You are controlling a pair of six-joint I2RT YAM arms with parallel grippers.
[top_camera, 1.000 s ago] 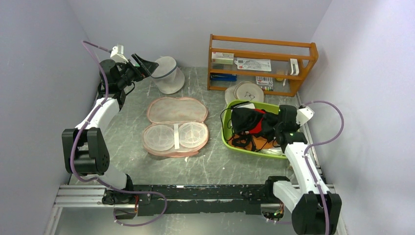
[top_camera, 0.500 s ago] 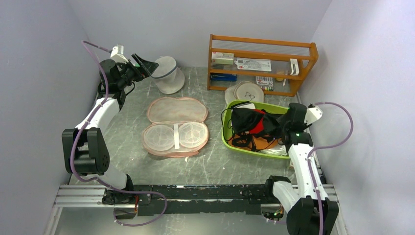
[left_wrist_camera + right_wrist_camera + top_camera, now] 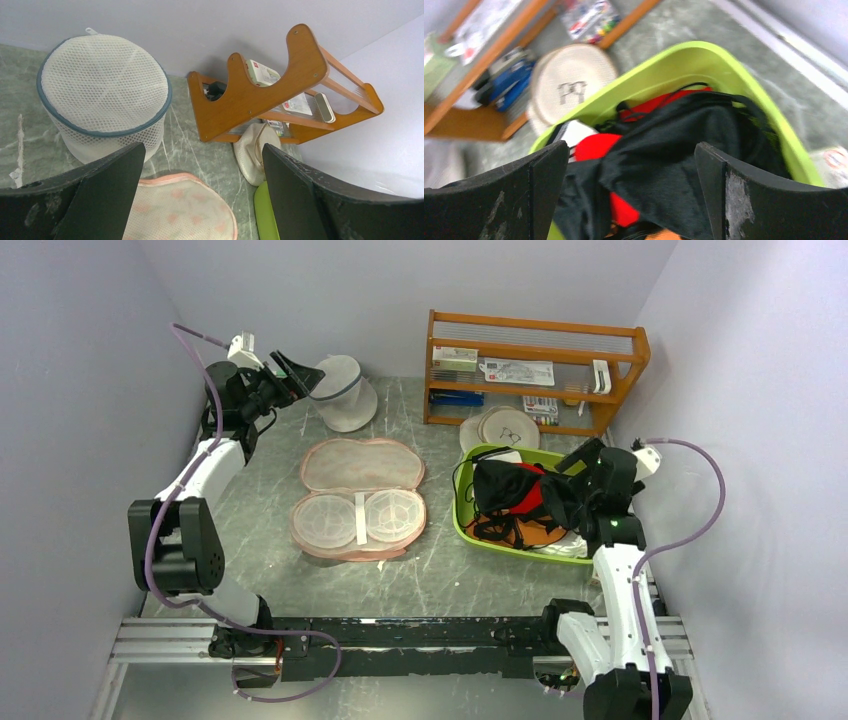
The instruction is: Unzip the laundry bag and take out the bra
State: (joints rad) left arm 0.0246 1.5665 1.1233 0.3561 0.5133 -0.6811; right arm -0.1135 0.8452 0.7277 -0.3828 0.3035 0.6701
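The laundry bag point(image 3: 358, 498) lies unzipped and spread flat at the table's centre, its two white mesh cups bare; its peach edge point(image 3: 185, 210) shows under my left gripper. The black bra point(image 3: 505, 488) lies piled in the green bin point(image 3: 463, 523), over a red bra point(image 3: 596, 147). My right gripper point(image 3: 572, 480) hangs open just above the bin's right side, the black bra point(image 3: 684, 145) below its fingers and nothing between them. My left gripper point(image 3: 300, 375) stands open at the far left, raised beside the white mesh bag point(image 3: 343, 392).
An orange wooden rack point(image 3: 535, 370) with small items stands at the back right, round white mesh pouches point(image 3: 505, 427) leaning at its foot. An orange-brown garment point(image 3: 535, 533) lies low in the bin. Walls close in on both sides.
My right gripper went from shut to open, letting the black bra drop in the bin, and drew back up. The left arm has not moved.
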